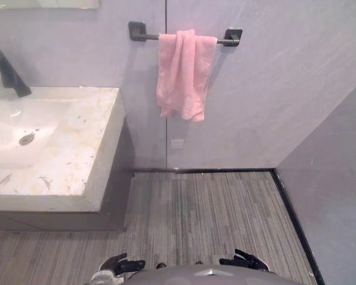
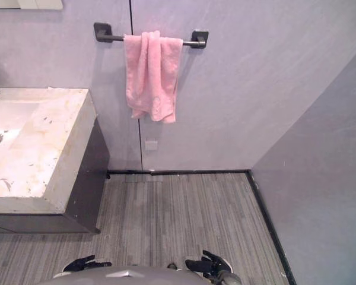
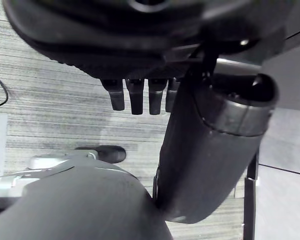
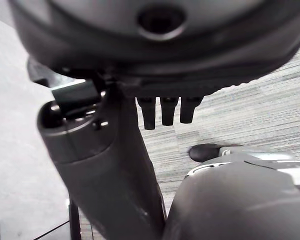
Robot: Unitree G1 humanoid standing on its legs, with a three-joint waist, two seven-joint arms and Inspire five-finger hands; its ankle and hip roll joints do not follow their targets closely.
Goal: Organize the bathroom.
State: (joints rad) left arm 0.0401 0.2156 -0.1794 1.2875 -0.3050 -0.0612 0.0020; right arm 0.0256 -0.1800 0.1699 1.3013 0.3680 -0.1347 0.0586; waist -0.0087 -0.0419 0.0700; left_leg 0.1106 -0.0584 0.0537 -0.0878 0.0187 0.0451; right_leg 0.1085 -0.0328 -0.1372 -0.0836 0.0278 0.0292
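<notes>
On the wall rail (image 1: 143, 37) hangs a pink towel (image 1: 182, 74) | sink counter (image 1: 101, 142) at left, tap (image 1: 8, 73) partly cut off | left hand (image 1: 120, 264) and right hand (image 1: 244, 260) low, fingers relaxed, holding nothing

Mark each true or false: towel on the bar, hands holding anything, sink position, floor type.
1. A pink terry towel hangs over the dark metal wall bar. True.
2. The left hand grips the towel. False: it hangs low, open, holding nothing.
3. The pale stone sink counter stands left of the towel. True.
4. The right hand holds a bottle. False: it is open, holding nothing.
5. The grey striped plank floor is white tile. False.
</notes>
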